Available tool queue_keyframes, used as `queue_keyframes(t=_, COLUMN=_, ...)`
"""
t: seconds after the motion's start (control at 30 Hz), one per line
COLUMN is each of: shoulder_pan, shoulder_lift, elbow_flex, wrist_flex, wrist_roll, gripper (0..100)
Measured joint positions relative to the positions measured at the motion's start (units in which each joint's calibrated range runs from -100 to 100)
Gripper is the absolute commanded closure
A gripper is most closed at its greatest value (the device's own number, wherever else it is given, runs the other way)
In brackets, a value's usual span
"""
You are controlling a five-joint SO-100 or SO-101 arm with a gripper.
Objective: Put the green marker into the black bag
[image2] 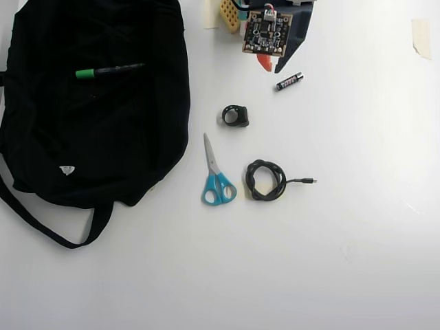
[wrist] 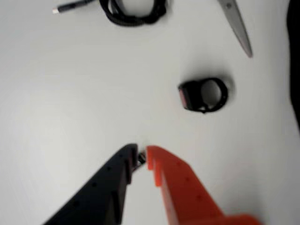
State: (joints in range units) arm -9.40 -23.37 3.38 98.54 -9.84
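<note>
In the overhead view the green marker (image2: 110, 70), with a black barrel and green cap, lies on the fabric of the black bag (image2: 89, 130) near its upper part. I cannot tell whether it rests inside an opening or on top. The bag fills the left side, its straps trailing toward the lower left. My gripper (image2: 269, 65) sits at the top centre, far right of the bag. In the wrist view my gripper (wrist: 142, 157) is shut, black and orange fingertips almost touching, holding nothing. A strip of the bag (wrist: 295, 56) shows at the right edge.
A short black battery (image2: 289, 81) lies just right of the gripper. Below it are a small black ring-shaped object (image2: 236, 115) (wrist: 204, 93), blue-handled scissors (image2: 216, 175) (wrist: 236, 23) and a coiled black cable (image2: 265, 180) (wrist: 133, 11). A tape piece (image2: 421, 34) is at top right.
</note>
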Motion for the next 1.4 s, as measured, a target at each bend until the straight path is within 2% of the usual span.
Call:
queue_keyframes(t=0.2, shoulder_pan=-1.10, shoulder_lift=-12.29, elbow_flex=10.69, wrist_flex=-2.06, wrist_roll=1.51, gripper=98)
queue_keyframes(t=0.43, shoulder_pan=-3.75, shoulder_lift=-28.56, elbow_flex=34.67, wrist_flex=-16.32, wrist_roll=1.71, gripper=98)
queue_keyframes(t=0.6, shoulder_pan=-4.63, shoulder_lift=-39.60, elbow_flex=51.02, wrist_flex=-24.04, wrist_roll=3.76, gripper=98)
queue_keyframes(t=0.97, shoulder_pan=-4.85, shoulder_lift=-62.85, elbow_flex=72.80, wrist_flex=-25.08, wrist_roll=4.49, gripper=98)
queue_keyframes(t=1.4, shoulder_pan=-3.60, shoulder_lift=-75.13, elbow_flex=84.51, wrist_flex=-23.53, wrist_roll=6.89, gripper=98)
